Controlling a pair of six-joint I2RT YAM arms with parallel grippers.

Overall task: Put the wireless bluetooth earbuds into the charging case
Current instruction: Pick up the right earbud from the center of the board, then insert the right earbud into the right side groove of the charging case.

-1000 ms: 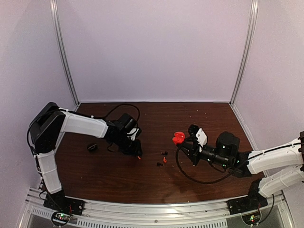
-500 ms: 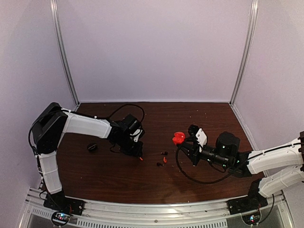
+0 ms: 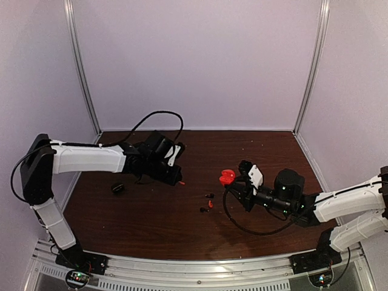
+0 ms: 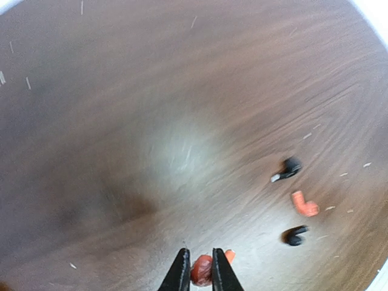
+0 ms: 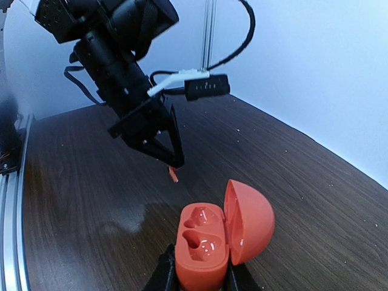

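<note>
My left claw (image 4: 198, 268) is clamped on a red earbud (image 4: 202, 272), which shows between the tips. A second ago it sat low over the table (image 3: 151, 230); now it has risen clear of the wood with the bud, and the wrist view looks down from well above. That tells me the pick held. Left below are two black earbuds (image 4: 290, 168) and one more red bud (image 4: 303, 204), lying loose and close together. My right claw (image 5: 199, 277) has hardly moved and grips the red charging case (image 5: 209, 242), lid open, both sockets looking empty. The case is well apart from the lifted bud, so I judge the carry across and seating come next.
</note>
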